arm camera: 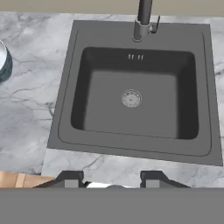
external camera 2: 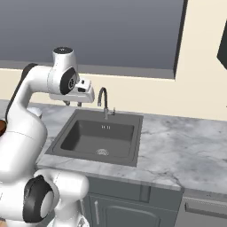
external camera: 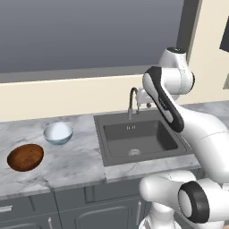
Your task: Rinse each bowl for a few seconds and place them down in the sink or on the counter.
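Note:
Two bowls sit upright on the counter (external camera: 76, 161) left of the sink (external camera: 167, 142): a glossy pale blue-white bowl (external camera: 58, 133) and, nearer the front edge, a dark reddish-brown bowl (external camera: 25, 157). My gripper (external camera 2: 73, 103) hangs high above the sink's left side, just left of the faucet (external camera 2: 104, 99), pointing down. In the hand view its fingertips (arm camera: 72, 179) stand apart with nothing between them, over the counter strip in front of the sink (arm camera: 105, 100). The pale bowl's rim (arm camera: 3, 61) shows at that view's left edge. The basin holds nothing but its round drain (arm camera: 131, 98).
The dark gooseneck faucet (external camera: 132, 100) rises at the sink's back edge. Marbled counter (external camera 2: 177, 146) stretches right of the basin. A window with a ledge runs along the wall behind. Dark grey cabinet fronts (external camera: 94, 201) lie below the counter.

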{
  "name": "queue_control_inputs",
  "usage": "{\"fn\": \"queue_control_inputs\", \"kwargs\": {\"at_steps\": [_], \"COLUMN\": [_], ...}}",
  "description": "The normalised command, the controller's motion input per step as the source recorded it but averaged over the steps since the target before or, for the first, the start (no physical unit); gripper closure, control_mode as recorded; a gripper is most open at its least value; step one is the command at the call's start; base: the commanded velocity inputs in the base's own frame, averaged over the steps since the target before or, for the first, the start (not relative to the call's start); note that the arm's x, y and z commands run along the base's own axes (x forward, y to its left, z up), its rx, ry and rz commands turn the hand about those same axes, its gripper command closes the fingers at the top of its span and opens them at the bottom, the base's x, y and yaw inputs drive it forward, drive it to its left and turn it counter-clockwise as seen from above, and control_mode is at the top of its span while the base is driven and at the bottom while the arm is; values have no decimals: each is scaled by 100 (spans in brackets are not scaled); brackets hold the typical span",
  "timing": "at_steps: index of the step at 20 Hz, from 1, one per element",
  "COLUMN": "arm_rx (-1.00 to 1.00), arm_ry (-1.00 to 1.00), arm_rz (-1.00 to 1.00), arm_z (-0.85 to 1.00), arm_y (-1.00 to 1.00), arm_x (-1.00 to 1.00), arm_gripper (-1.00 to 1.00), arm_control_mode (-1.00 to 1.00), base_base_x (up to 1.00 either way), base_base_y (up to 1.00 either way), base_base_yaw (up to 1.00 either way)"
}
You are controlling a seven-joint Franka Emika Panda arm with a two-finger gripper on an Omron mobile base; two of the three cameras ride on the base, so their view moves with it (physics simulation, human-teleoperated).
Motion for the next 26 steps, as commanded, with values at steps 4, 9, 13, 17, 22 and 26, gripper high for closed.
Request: {"fn": "queue_control_inputs", "kwargs": {"at_steps": [4, 9, 13, 17, 22, 26], "arm_rx": [0, 0, 0, 0, 1, 3], "arm_ry": [-8, -15, -15, -15, -15, -10], "arm_rz": [0, 0, 0, 0, 0, 0], "arm_z": [0, 0, 0, 0, 0, 0], "arm_y": [0, 0, 0, -3, -20, -29], "arm_x": [-14, -36, -42, -41, -36, -24], "arm_gripper": [-100, -100, -100, -100, -100, -100], "arm_control_mode": [-100, -100, -100, -100, -100, -100], "base_base_x": [0, 0, 0, 0, 0, 0], "base_base_y": [0, 0, 0, 0, 0, 0], "base_base_yaw": [0, 0, 0, 0, 0, 0]}}
